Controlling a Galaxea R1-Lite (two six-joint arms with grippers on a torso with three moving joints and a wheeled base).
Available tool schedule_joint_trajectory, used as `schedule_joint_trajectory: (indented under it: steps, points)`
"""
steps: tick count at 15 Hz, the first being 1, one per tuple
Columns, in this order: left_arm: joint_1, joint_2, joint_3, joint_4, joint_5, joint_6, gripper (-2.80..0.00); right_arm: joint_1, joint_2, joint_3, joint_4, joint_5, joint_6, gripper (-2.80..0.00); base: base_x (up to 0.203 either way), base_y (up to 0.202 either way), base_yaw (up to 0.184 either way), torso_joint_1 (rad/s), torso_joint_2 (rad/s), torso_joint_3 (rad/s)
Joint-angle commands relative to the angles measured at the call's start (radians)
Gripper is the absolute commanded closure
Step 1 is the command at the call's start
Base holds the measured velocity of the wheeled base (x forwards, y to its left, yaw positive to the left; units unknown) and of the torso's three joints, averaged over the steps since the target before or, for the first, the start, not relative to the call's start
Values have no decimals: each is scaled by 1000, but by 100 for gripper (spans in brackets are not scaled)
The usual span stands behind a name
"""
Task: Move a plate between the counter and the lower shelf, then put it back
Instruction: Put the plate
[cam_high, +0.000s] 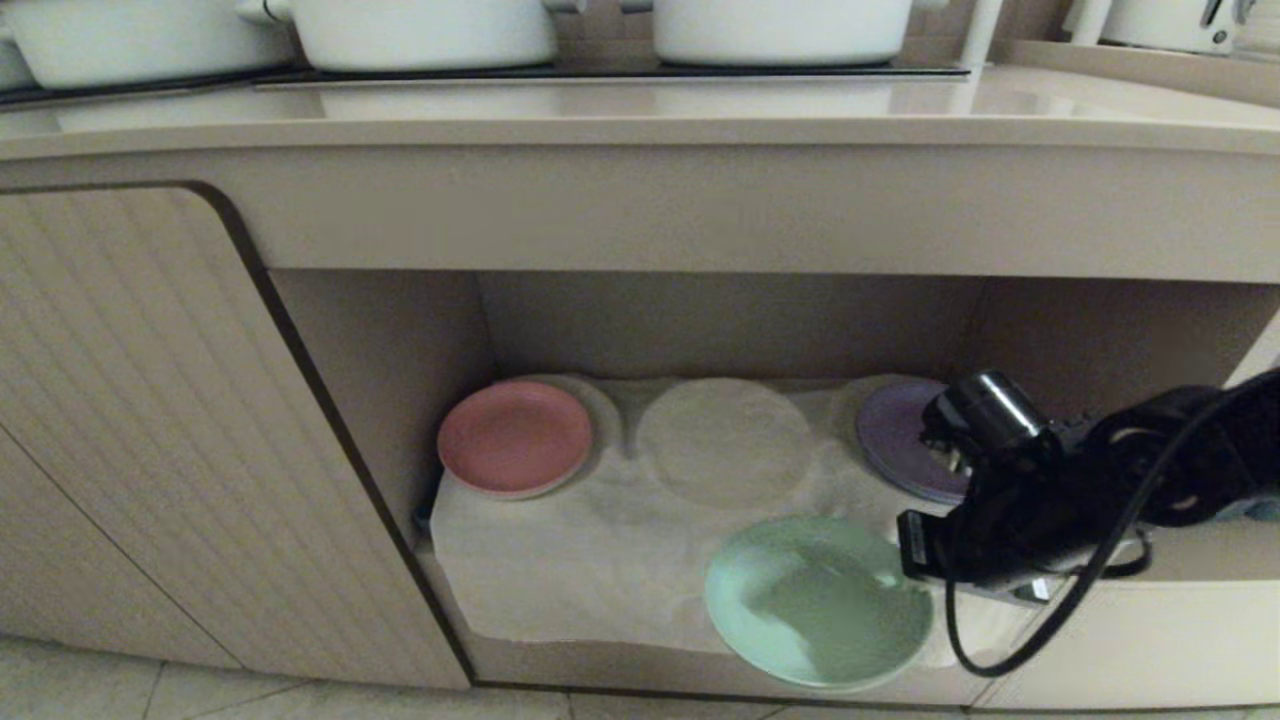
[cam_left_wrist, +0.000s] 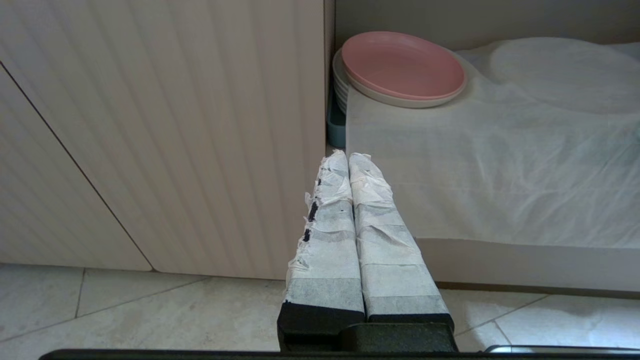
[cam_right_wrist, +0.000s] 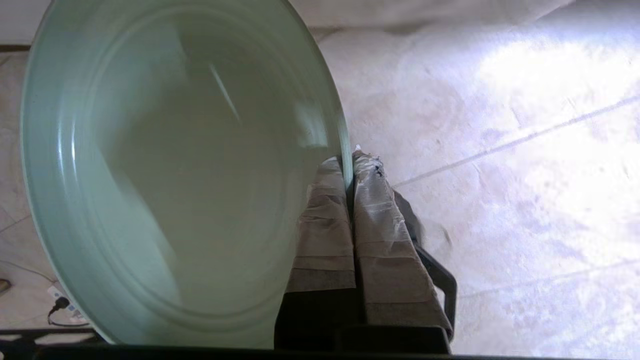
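The mint-green plate (cam_high: 818, 600) hangs at the front edge of the lower shelf (cam_high: 580, 560), partly out past its lip. My right gripper (cam_high: 922, 572) is shut on the plate's right rim. In the right wrist view the taped fingers pinch the rim of the plate (cam_right_wrist: 175, 175), with the right gripper (cam_right_wrist: 350, 160) above floor tiles. My left gripper (cam_left_wrist: 348, 156) is shut and empty, parked low before the cabinet and out of the head view. The counter (cam_high: 640, 110) runs above the recess.
On the white cloth are a pink plate (cam_high: 514, 437) at the back left, a purple plate (cam_high: 895, 435) at the back right and a round dimple (cam_high: 722, 440) between them. White pots (cam_high: 420, 30) stand on the counter. A ribbed door (cam_high: 150, 420) flanks the recess on the left.
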Motion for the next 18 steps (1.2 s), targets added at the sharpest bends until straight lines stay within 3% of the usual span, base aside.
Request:
schedule_joint_trajectory:
  steps: [1,6,18]
  points:
    - [0,0,0,0,0,0,0,-10,-62,43,3,0,3,0,0,0,0,0,0,0]
    - [0,0,0,0,0,-1,0,-44,-162,185,5,-94,-52,0,0,0,0,0,0,0]
    - [0,0,0,0,0,0,0,-56,-465,342,5,-96,-55,0,0,0,0,0,0,0]
